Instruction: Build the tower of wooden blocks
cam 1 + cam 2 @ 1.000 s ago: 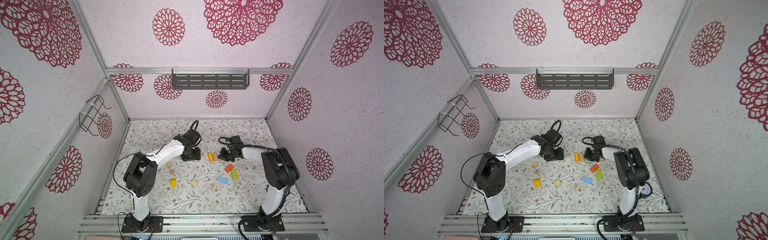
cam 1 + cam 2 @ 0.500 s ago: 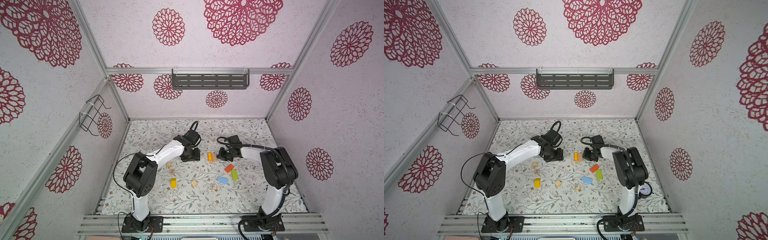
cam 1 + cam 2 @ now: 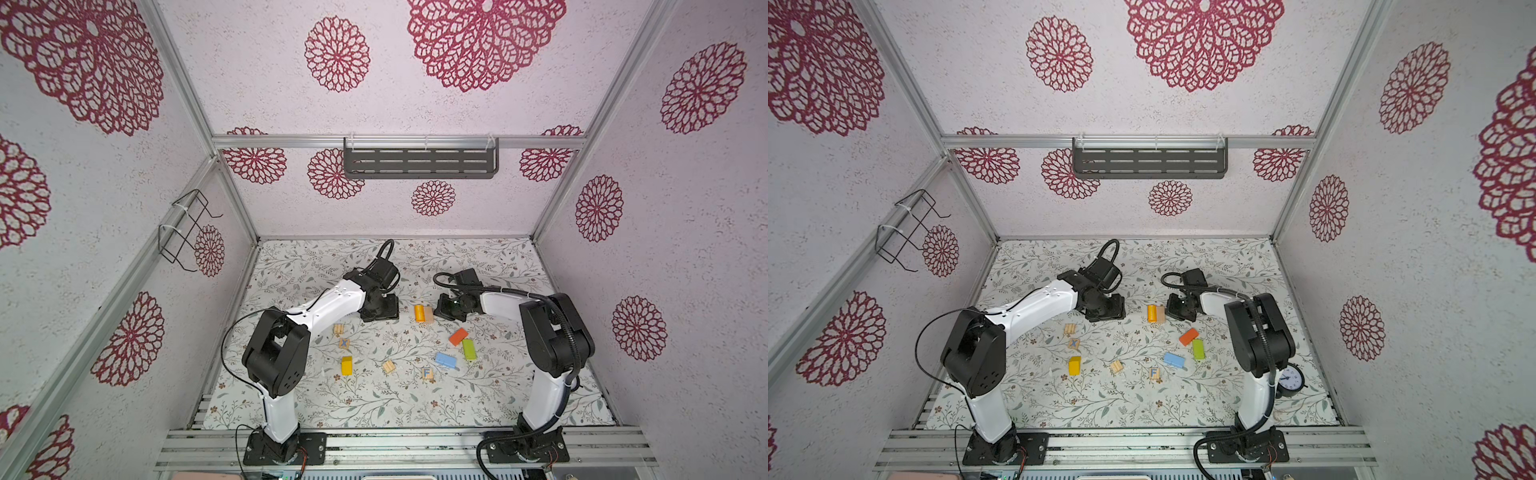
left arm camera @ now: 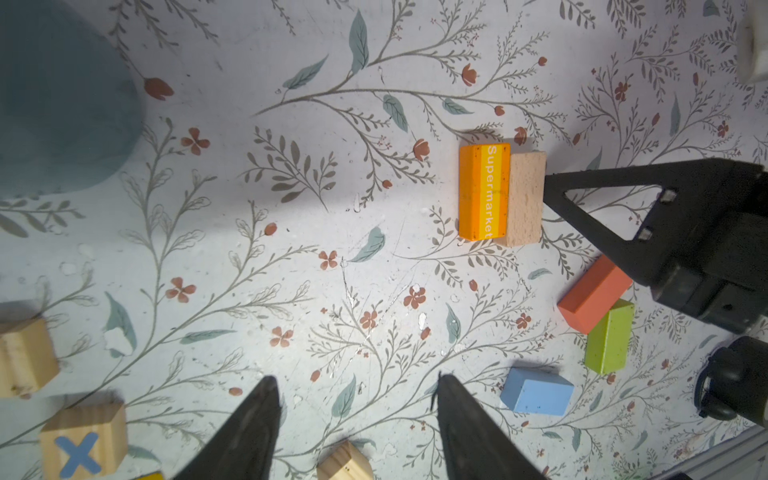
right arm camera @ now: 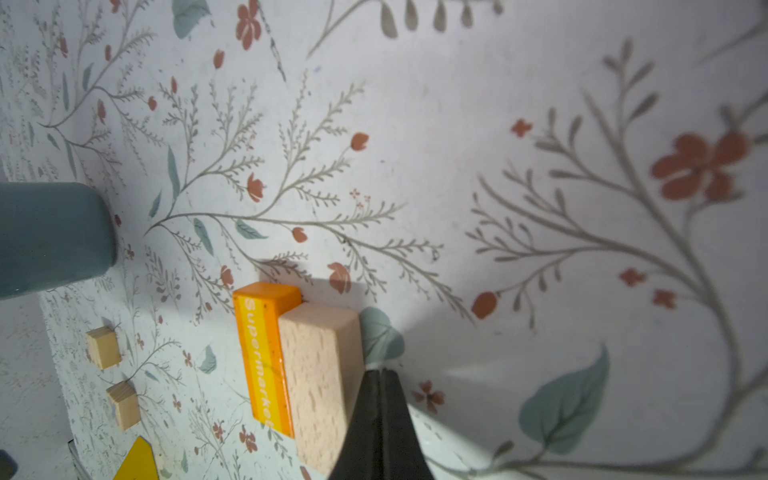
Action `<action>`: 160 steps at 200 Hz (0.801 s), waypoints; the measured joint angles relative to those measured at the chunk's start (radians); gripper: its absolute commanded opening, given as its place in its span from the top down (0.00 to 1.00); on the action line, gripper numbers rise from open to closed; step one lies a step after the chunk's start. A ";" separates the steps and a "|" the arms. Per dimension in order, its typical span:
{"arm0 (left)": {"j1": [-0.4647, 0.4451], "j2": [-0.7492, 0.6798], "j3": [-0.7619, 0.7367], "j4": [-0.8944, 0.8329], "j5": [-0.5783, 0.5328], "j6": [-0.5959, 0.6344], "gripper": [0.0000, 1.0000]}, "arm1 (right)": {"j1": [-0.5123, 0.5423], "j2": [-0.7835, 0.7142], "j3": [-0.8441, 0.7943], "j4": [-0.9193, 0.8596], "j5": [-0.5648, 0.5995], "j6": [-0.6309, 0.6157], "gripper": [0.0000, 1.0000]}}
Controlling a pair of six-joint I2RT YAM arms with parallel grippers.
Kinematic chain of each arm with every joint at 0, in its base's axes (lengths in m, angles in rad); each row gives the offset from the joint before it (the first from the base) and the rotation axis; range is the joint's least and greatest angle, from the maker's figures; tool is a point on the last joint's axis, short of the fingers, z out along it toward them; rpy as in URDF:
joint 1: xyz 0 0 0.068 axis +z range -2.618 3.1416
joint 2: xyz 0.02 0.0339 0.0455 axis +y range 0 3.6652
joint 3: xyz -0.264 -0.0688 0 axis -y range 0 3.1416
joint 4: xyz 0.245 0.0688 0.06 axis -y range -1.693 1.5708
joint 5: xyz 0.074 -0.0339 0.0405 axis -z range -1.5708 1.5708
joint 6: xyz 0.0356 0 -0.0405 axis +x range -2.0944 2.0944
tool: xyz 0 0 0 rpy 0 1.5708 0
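An orange block printed "Supermarket" lies flat against a pale plain wood block mid-table. My right gripper is shut, and its tip touches the pale block's right side; nothing is held. My left gripper is open over bare mat, left of that pair in both top views. Loose blocks lie singly nearer the front: red-orange, green, blue, yellow, an X cube, an F cube and grooved cubes. No tower shows.
A teal cup stands near the left gripper, beyond the orange block. A black alarm clock sits by the right arm's base. Walls close in the mat on three sides.
My right gripper has edged a little to the left, up against the pale block. The left arm has shifted slightly left and up; the other blocks have not moved.
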 measured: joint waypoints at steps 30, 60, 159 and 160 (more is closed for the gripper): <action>0.012 -0.026 -0.005 -0.006 -0.005 0.003 0.36 | 0.000 -0.014 -0.007 -0.018 0.020 -0.004 1.00; 0.019 -0.049 -0.005 -0.006 -0.009 0.011 0.36 | 0.000 -0.060 -0.052 -0.027 0.032 -0.005 1.00; 0.024 -0.069 -0.060 -0.003 -0.010 0.019 0.36 | 0.054 -0.171 -0.169 -0.024 0.043 0.005 1.00; 0.024 -0.069 -0.061 -0.003 -0.010 0.019 0.36 | 0.055 -0.171 -0.171 -0.023 0.043 0.006 1.00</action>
